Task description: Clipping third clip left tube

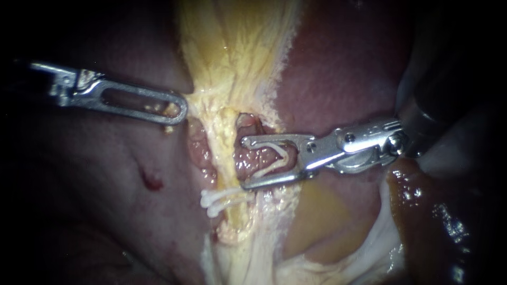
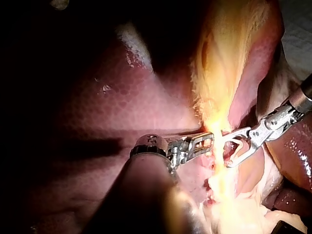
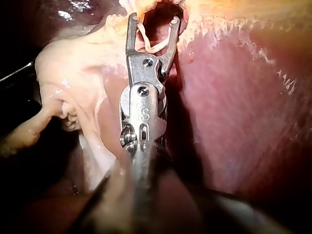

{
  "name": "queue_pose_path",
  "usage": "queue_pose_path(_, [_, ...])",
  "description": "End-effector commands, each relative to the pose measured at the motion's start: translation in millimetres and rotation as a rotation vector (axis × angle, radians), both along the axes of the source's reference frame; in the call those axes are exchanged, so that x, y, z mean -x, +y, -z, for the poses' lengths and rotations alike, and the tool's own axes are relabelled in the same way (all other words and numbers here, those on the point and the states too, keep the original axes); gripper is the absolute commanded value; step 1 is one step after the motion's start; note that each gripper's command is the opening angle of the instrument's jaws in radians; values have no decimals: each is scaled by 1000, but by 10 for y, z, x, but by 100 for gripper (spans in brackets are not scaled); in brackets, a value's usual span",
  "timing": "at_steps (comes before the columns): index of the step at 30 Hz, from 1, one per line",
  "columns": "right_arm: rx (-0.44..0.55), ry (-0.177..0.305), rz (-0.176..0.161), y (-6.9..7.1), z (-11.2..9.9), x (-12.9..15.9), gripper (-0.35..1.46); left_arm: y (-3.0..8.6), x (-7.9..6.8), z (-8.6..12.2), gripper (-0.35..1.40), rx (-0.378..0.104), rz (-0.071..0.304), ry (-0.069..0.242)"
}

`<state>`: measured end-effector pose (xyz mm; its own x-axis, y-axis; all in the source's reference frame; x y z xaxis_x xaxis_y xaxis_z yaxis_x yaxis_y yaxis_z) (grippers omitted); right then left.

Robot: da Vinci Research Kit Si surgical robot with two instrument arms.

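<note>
My right instrument (image 1: 244, 163) comes in from the right, its jaws standing wide apart with a white clip (image 1: 274, 158) seated between them. They are just right of the yellowish tissue band (image 1: 232, 53), not yet around it. Two white clips (image 1: 216, 200) sit side by side just below the jaws. In the right wrist view the same jaws (image 3: 153, 20) carry the clip (image 3: 152, 48). My left instrument (image 1: 178, 112) reaches in from the left, its slotted jaws shut on the yellowish tissue's edge; the left wrist view also shows this instrument (image 2: 208, 141).
Dark red liver (image 1: 343, 68) lies to the right and pale liver surface with a small red spot (image 1: 152, 182) to the left. Pink tissue shows left of the band. A glossy brown lobe (image 1: 433, 211) fills the lower right.
</note>
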<state>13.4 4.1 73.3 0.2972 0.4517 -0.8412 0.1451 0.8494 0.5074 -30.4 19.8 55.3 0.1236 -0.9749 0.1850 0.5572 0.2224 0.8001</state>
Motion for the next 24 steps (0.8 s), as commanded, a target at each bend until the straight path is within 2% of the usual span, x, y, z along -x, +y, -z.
queue_pose_path(1, [-2, 3, 3, 0, 0, 0, 50, 0, 0, 0, -35, 0, 0, 0])
queue_pose_path(6, [-30, 17, 24, 0, 2, -8, 50, 0, 0, 0, -35, 0, 0, 0])
queue_pose_path(13, [-67, 65, 36, -2, 7, -28, 50, 0, 1, 0, -35, 0, 0, 0])
queue_pose_path(24, [-154, 173, 37, -8, 17, -56, 50, 1, 3, -1, -35, 0, 1, 1])
